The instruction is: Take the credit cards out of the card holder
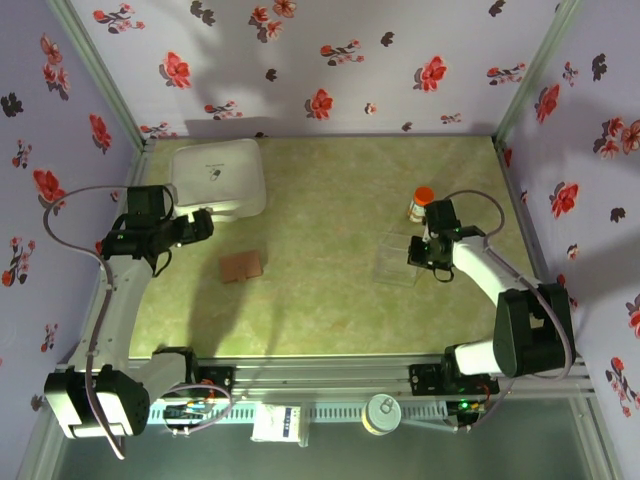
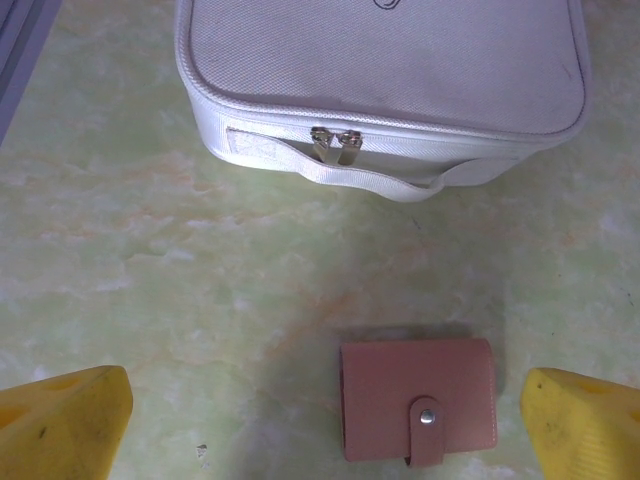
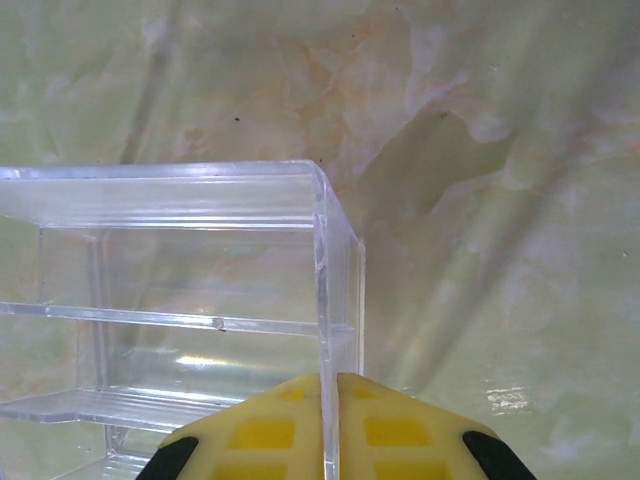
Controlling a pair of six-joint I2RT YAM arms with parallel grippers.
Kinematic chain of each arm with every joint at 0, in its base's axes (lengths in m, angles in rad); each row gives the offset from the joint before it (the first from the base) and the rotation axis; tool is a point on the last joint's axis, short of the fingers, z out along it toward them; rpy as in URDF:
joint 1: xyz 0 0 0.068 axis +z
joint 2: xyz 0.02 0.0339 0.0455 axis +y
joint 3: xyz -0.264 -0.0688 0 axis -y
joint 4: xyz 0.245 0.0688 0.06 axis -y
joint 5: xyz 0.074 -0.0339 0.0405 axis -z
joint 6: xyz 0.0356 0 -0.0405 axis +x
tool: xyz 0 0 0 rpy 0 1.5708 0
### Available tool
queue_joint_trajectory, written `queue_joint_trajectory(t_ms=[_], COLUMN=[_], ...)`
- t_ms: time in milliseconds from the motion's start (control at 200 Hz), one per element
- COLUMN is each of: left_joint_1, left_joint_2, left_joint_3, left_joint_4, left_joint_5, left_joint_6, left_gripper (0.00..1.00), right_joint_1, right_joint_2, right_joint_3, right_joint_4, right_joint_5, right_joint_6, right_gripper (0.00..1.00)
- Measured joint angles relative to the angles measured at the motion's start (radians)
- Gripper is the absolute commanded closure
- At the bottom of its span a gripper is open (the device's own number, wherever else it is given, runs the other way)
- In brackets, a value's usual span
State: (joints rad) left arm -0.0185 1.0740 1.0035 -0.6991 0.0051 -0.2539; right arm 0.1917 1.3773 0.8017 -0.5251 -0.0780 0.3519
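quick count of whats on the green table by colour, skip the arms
white: 1, the zip case
brown: 1, the card holder
clear: 1, the plastic box
orange-capped: 1, the small bottle
total: 4

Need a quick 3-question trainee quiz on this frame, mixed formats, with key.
1. True or false: the wallet lies closed, with its snap strap fastened.
2. The right gripper is shut on: A) a wall of the clear box; B) the wallet; C) nothing.
3. Fill in: the left gripper is ____.
Key: 1 true; 2 A; 3 open.
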Motion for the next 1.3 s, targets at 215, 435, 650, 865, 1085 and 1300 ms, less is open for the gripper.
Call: queue_joint_trajectory(t_ms=[215,435,650,865,1085,1300], left_joint_1=[0.007,0.010,0.010,0.010,0.010,0.010], left_joint_2=[0.000,0.000,0.000,0.000,0.000,0.008], left_joint_3=[-0.005,-0.005,-0.007,-0.013,-0.019,-0.019], left_joint_4=[-0.006,-0.007,-0.013,-0.015,-0.018,-0.018], left_joint_5=[0.000,0.000,0.000,0.008,0.015,0.015], left_joint_6=[0.000,0.000,0.000,0.000,0.000,0.000], left_gripper=[0.00,0.00,0.00,0.00,0.00,0.00], right_joint_1=[0.043,0.140,0.249,0.317,0.327,0.327], right_joint_2=[0.026,0.130,0.305,0.480,0.592,0.633], right_joint_3=[0.051,0.175,0.362,0.562,0.691,0.732], right_joint_4=[-0.026,-0.031,-0.033,-0.033,-0.040,-0.066], right_joint_5=[0.025,0.057,0.079,0.088,0.098,0.109], right_joint_6=[0.000,0.027,0.067,0.104,0.113,0.121], right_gripper=[0.89,0.90,0.90,0.90,0.90,0.89])
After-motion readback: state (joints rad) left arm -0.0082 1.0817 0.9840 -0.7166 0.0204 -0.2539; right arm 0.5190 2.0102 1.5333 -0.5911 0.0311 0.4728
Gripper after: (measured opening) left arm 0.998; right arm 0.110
